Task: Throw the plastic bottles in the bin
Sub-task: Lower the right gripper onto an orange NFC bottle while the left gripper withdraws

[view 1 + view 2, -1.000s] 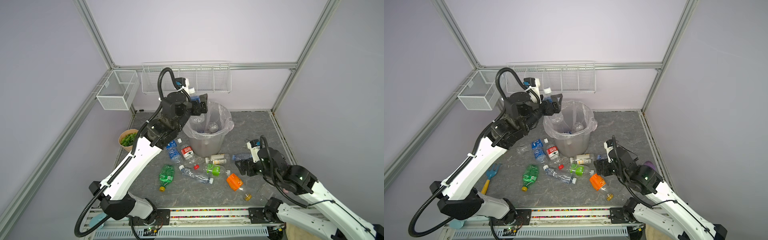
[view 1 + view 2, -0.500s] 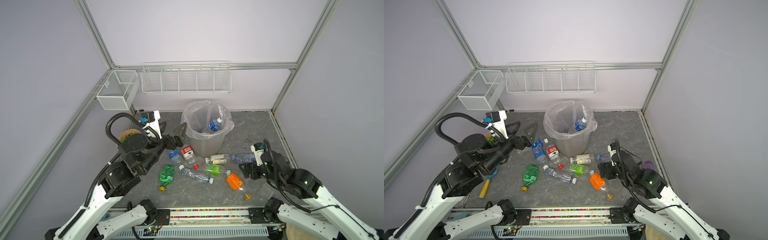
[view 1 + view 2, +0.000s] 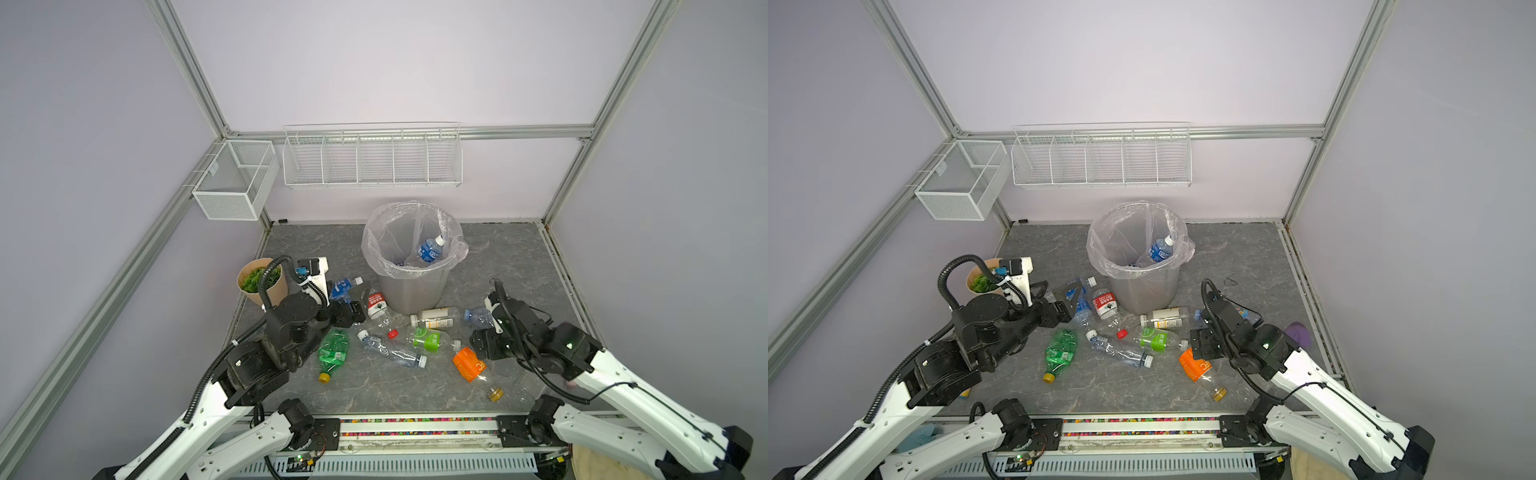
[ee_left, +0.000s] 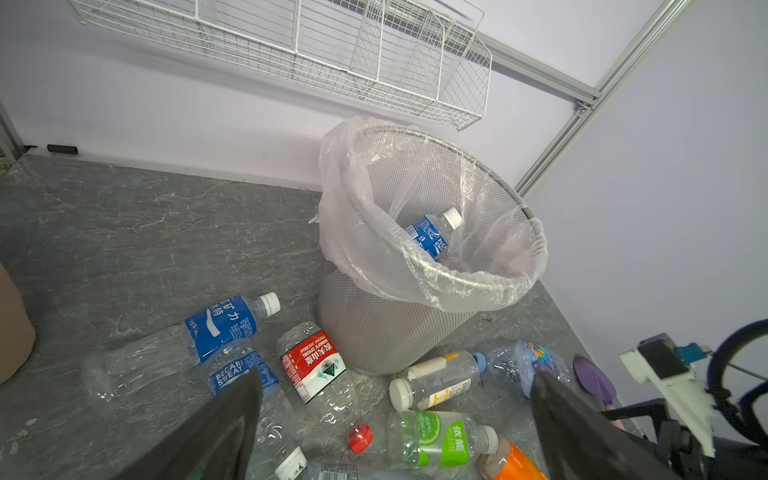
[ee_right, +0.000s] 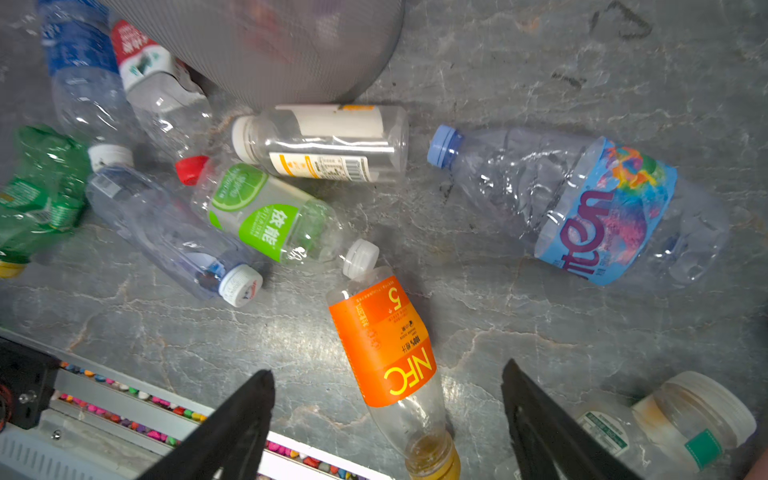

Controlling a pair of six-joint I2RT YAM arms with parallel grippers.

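The bin (image 3: 411, 291) (image 3: 1142, 293) (image 4: 374, 332) stands at the back middle, and a blue-labelled plastic bottle (image 3: 430, 251) (image 3: 1160, 249) (image 4: 432, 237) leans inside it. Several plastic bottles lie on the floor in front of it. Among them are a red-labelled one (image 3: 376, 305) (image 4: 313, 365), a green-labelled one (image 3: 428, 338) (image 5: 257, 216) and a crumpled green one (image 3: 332, 351). My left gripper (image 3: 1059, 291) (image 4: 397, 376) hovers open and empty, left of the bin. My right gripper (image 3: 484, 349) (image 5: 387, 370) is open, straddling the orange-labelled bottle (image 3: 469, 363) (image 5: 382, 340) without touching it.
A tan pot of green leaves (image 3: 262, 282) stands just behind the left arm. White wire baskets (image 3: 372, 162) (image 3: 235, 178) hang on the walls. A purple disc (image 3: 1298, 334) and a white-lidded jar (image 5: 698, 411) lie by the right arm. The rail (image 3: 415, 426) runs along the front edge.
The left arm has swung from above the bin's rim down and back to the left, and a blue-labelled bottle now lies in the bin. The right gripper has shifted slightly toward the front.
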